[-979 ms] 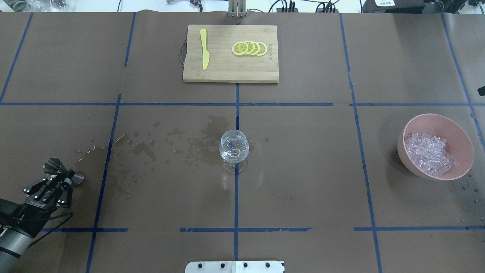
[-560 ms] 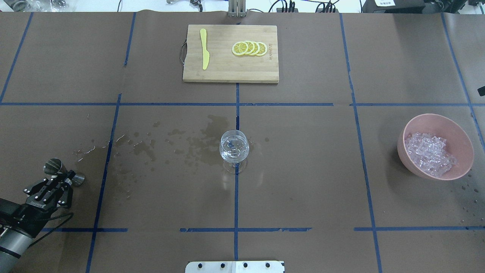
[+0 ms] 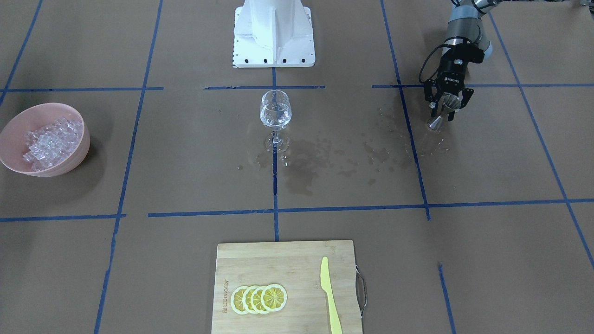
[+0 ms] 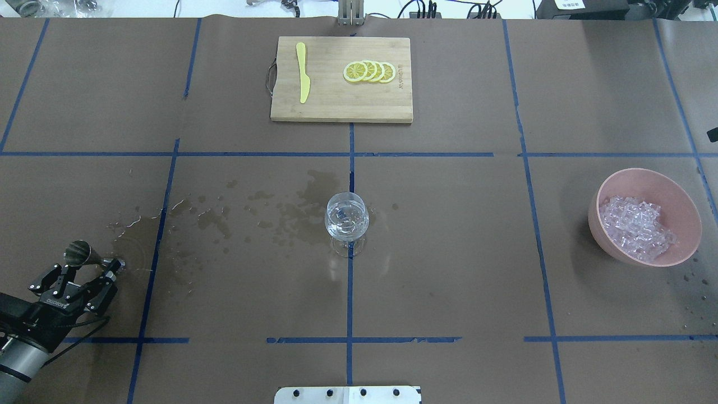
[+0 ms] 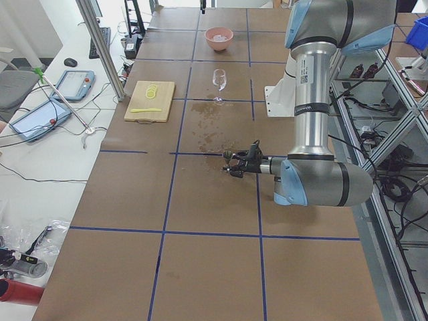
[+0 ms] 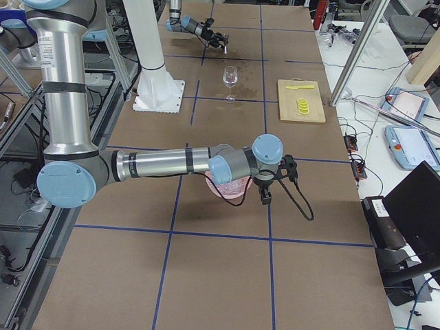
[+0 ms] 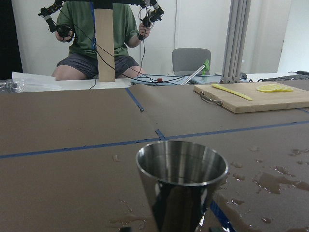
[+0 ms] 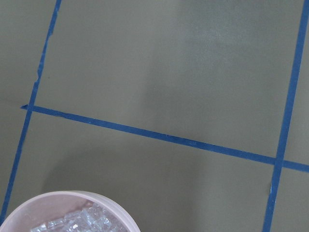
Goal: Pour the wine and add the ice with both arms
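The wine glass (image 4: 346,220) stands at the table's middle with a little clear wine in its bowl; it also shows in the front view (image 3: 275,111). A steel jigger (image 4: 84,255) stands on the wet paper at the near left. It shows at the lower middle of the left wrist view (image 7: 182,179). My left gripper (image 4: 85,271) is open, its fingers spread on either side of the jigger (image 3: 438,121). The ice (image 4: 636,227) is heaped in a pink bowl (image 4: 645,175) at the right. My right gripper (image 6: 265,198) hangs beside that bowl (image 8: 72,197); it is open.
A bamboo cutting board (image 4: 341,106) with lemon slices (image 4: 369,72) and a yellow knife (image 4: 303,73) lies at the far middle. Wet spill patches (image 4: 303,210) spread from the glass towards the jigger. The white pedestal (image 3: 274,32) stands on the near side of the glass.
My left gripper's fingers have spread apart and let go of the jigger, which now stands free on the table. Glass and bowl have not moved.
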You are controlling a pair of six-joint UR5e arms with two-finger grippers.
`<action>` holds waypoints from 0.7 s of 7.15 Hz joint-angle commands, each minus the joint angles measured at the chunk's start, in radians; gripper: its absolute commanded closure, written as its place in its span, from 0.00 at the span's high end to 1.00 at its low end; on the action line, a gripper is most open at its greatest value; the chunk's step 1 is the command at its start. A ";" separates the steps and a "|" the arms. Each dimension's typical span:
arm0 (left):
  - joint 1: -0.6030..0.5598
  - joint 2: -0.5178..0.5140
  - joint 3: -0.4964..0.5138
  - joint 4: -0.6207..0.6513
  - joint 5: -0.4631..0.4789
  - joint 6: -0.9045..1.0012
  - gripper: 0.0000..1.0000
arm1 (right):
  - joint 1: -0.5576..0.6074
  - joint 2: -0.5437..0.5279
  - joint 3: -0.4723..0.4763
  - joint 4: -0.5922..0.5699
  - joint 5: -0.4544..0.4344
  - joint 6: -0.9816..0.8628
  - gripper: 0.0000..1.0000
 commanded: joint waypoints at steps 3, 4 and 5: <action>-0.003 0.162 -0.114 0.000 -0.231 0.010 0.94 | -0.003 0.000 0.001 0.000 0.002 0.025 1.00; -0.004 0.268 -0.191 0.005 -0.319 0.012 0.93 | -0.004 0.000 0.001 0.000 0.005 0.025 1.00; -0.007 0.337 -0.222 0.005 -0.406 0.065 0.93 | -0.007 -0.001 0.001 0.002 0.012 0.037 1.00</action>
